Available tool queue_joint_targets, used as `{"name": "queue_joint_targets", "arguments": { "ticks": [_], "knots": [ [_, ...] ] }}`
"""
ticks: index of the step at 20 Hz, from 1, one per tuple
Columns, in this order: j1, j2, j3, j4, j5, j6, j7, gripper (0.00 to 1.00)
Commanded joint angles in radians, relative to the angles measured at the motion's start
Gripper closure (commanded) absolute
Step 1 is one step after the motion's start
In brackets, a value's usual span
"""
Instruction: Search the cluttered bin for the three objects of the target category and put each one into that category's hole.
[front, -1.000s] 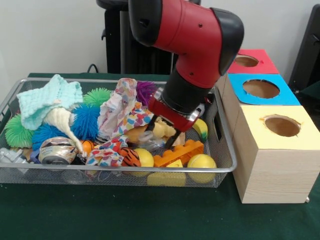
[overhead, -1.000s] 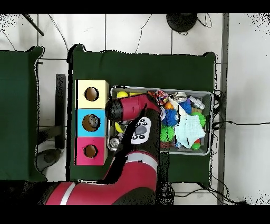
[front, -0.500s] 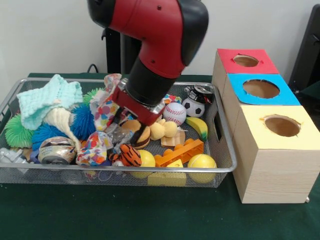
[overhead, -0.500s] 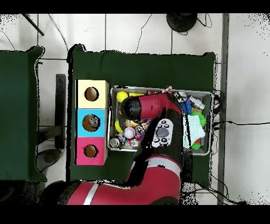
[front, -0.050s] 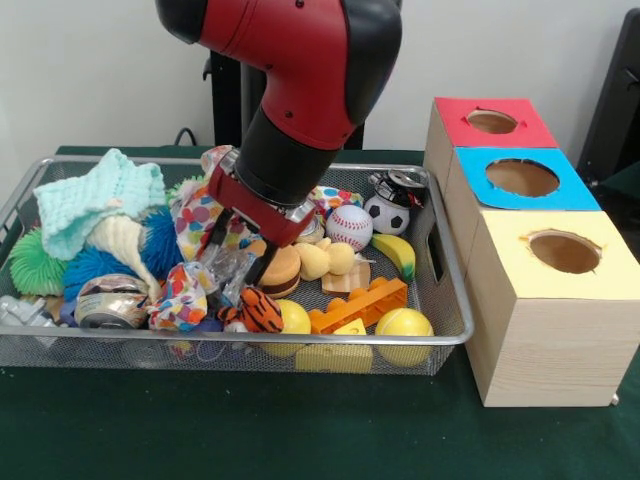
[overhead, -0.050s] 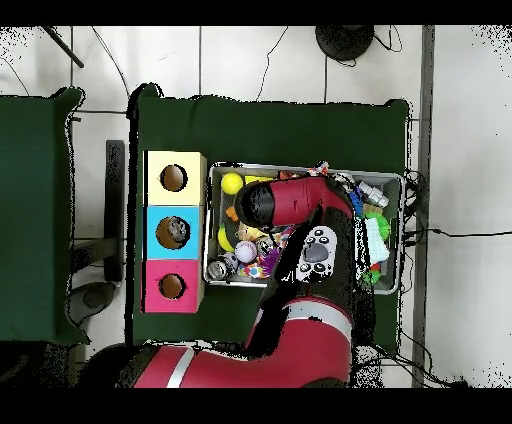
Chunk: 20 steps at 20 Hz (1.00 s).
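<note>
My gripper (front, -0.050s: 235, 262) is low inside the wire bin (front, -0.050s: 300, 340), left of centre, open, with a crumpled clear plastic piece (front, -0.050s: 232, 270) between its fingers. A patterned cloth (front, -0.050s: 192, 222) bunches against its left side. Just right of it lie a toy burger (front, -0.050s: 283, 270), a baseball (front, -0.050s: 349, 226), a soccer ball (front, -0.050s: 385, 212) and a banana (front, -0.050s: 401, 256). A tiger toy (front, -0.050s: 262, 312), an orange brick (front, -0.050s: 357, 305) and a yellow ball (front, -0.050s: 403, 325) sit near the front rim. In the overhead view the red arm (overhead, -0.050s: 290, 200) hides the gripper.
Three boxes with round holes stand beside the bin: red (front, -0.050s: 520, 135), blue (front, -0.050s: 575, 195), yellow (front, -0.050s: 600, 290). The bin's left end holds a mint knitted cloth (front, -0.050s: 95, 195), blue (front, -0.050s: 160, 245) and green (front, -0.050s: 35, 262) spiky balls and a can (front, -0.050s: 108, 305).
The arm swept leftwards through the bin, away from the boxes, pushing the patterned cloth left. The baseball, soccer ball and banana are now uncovered.
</note>
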Motion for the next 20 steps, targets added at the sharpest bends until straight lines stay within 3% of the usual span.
{"name": "queue_joint_targets", "arguments": {
  "ticks": [1, 11, 16, 17, 20],
  "knots": [
    [-0.039, 0.01, 0.083, 0.076, -0.029, -0.042, -0.045, 0.0],
    [-0.079, 0.009, 0.148, 0.136, 0.009, -0.108, -0.013, 0.0],
    [-0.111, 0.0, 0.19, 0.159, 0.014, -0.117, -0.039, 0.0],
    [-0.122, -0.002, 0.205, 0.163, 0.011, -0.112, -0.047, 1.0],
    [-0.139, -0.006, 0.223, 0.171, 0.02, -0.104, -0.056, 1.0]
  ]
}}
